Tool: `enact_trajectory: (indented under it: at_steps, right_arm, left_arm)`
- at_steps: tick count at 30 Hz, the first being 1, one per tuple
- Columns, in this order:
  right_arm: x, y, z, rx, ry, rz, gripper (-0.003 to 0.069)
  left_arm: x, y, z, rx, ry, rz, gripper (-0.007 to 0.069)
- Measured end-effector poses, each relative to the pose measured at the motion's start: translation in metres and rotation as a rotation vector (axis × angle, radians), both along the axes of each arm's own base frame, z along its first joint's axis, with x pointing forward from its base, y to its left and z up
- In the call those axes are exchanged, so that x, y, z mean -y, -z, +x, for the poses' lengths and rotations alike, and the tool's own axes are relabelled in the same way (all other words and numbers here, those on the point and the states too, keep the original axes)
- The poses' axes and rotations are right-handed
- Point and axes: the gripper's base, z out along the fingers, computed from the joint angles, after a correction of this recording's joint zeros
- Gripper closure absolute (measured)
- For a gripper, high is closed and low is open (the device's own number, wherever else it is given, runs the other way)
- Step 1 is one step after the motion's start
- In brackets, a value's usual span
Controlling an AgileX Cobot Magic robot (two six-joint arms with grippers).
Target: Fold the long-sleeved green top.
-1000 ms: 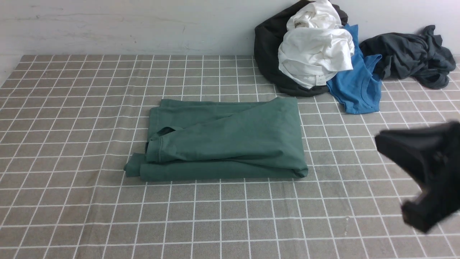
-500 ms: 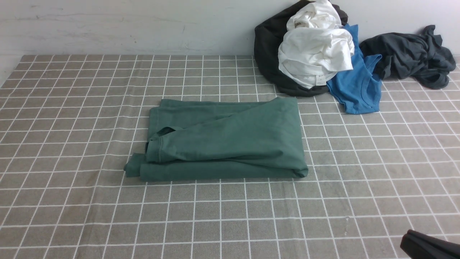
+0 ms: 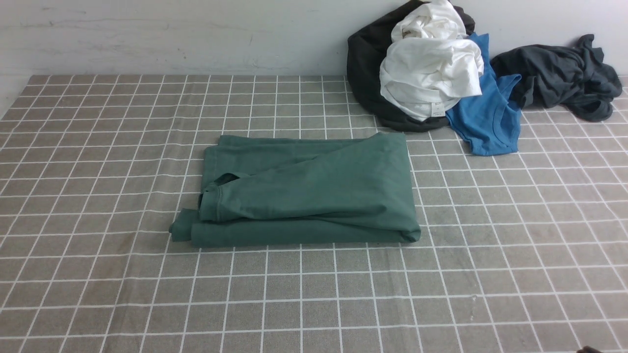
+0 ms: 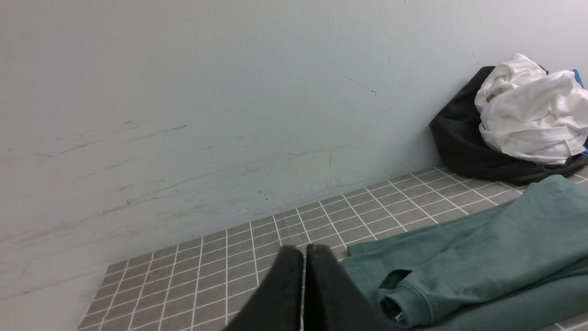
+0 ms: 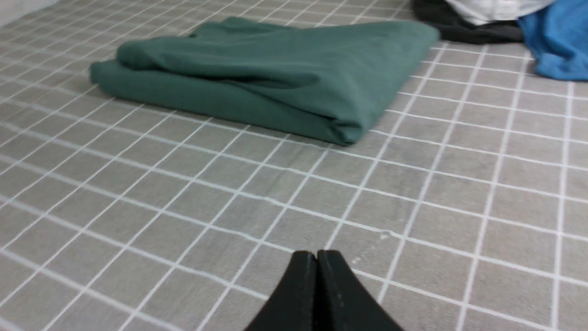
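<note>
The green long-sleeved top (image 3: 304, 191) lies folded into a compact rectangle in the middle of the checked tablecloth, a cuffed sleeve end showing at its left side. It also shows in the left wrist view (image 4: 482, 257) and in the right wrist view (image 5: 275, 73). My left gripper (image 4: 304, 250) is shut with nothing in it, off to the top's left and clear of it. Near the table's front right, my right gripper (image 5: 317, 256) is shut and empty over bare cloth, well short of the top. Only a sliver of it shows at the bottom edge of the front view.
A heap of clothes sits at the back right against the wall: a black garment (image 3: 368, 63), a white garment (image 3: 431, 63), a bright blue T-shirt (image 3: 485, 117) and a dark grey garment (image 3: 559, 73). The checked tablecloth (image 3: 98, 196) covers the table.
My right arm has drawn back towards the front right and dropped almost out of the front view. The folded top has not moved.
</note>
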Motion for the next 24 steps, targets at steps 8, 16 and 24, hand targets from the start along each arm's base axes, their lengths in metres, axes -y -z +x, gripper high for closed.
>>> enact_trajectory:
  at_steps: [8, 16, 24]
  right_arm:
    - [0.02, 0.0, -0.003, 0.043, 0.35, 0.088, 0.0673]
    - [0.024, 0.0, -0.003, 0.08, 0.387, -0.059, 0.0673]
    - [0.024, 0.0, -0.003, 0.078, 0.386, -0.062, 0.0673]
  left_arm:
    - [0.0, 0.0, 0.0, 0.0, 0.0, 0.004, 0.0631]
    - [0.0, 0.0, 0.0, 0.0, 0.0, 0.005, 0.0631]
    - [0.0, 0.0, 0.0, 0.0, 0.0, 0.005, 0.0631]
